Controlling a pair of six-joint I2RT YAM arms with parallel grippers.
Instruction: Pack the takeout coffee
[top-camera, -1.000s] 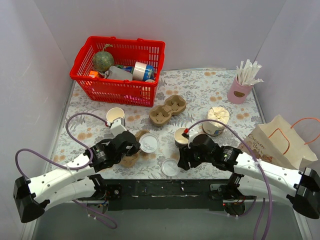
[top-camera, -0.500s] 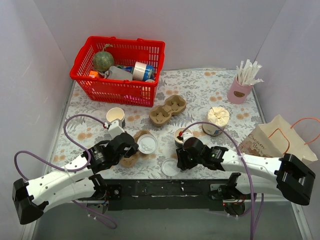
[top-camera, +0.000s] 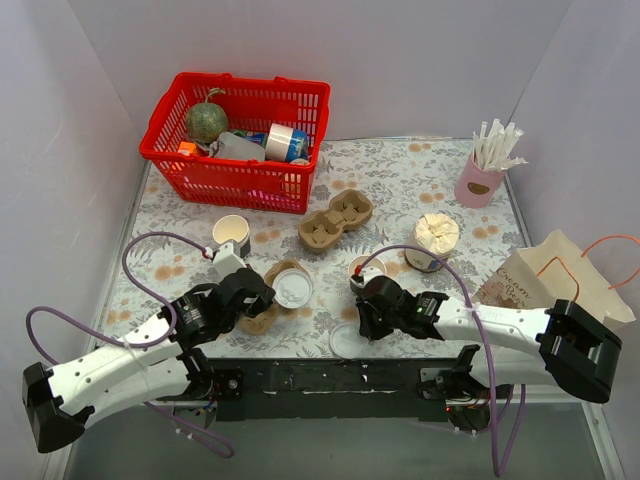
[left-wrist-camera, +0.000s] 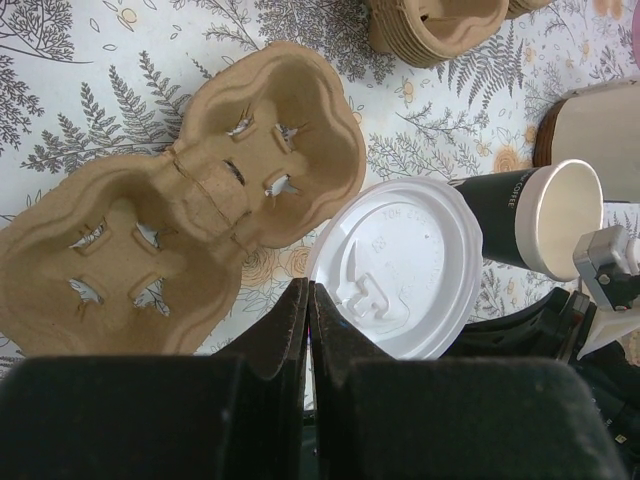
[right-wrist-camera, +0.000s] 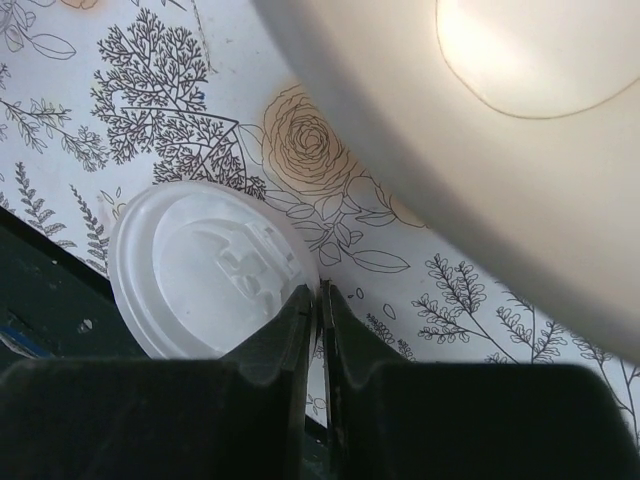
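Observation:
The takeout coffee (top-camera: 361, 268) stands uncovered mid-table, cream above a dark band, also in the left wrist view (left-wrist-camera: 530, 215); its cream wall (right-wrist-camera: 400, 130) fills the right wrist view. My left gripper (top-camera: 268, 296) (left-wrist-camera: 310, 300) is shut on the rim of a white lid (top-camera: 297, 288) (left-wrist-camera: 400, 265), held over a brown cup carrier (left-wrist-camera: 180, 240). My right gripper (top-camera: 358, 322) (right-wrist-camera: 318, 300) is shut on the edge of a second white lid (top-camera: 342, 342) (right-wrist-camera: 200, 270) that lies on the table near the front edge.
A cream cup (top-camera: 230, 232) with a dark band, a stack of brown carriers (top-camera: 337, 220) and a white tub with crumpled paper (top-camera: 435, 240) stand behind. A red basket (top-camera: 240, 140) is back left, a pink holder of sticks (top-camera: 485, 170) back right, a paper bag (top-camera: 550, 285) right.
My right gripper has dropped towards the front edge and its jaws have closed on the rim of the lying lid. The left gripper has barely moved, still holding its lid.

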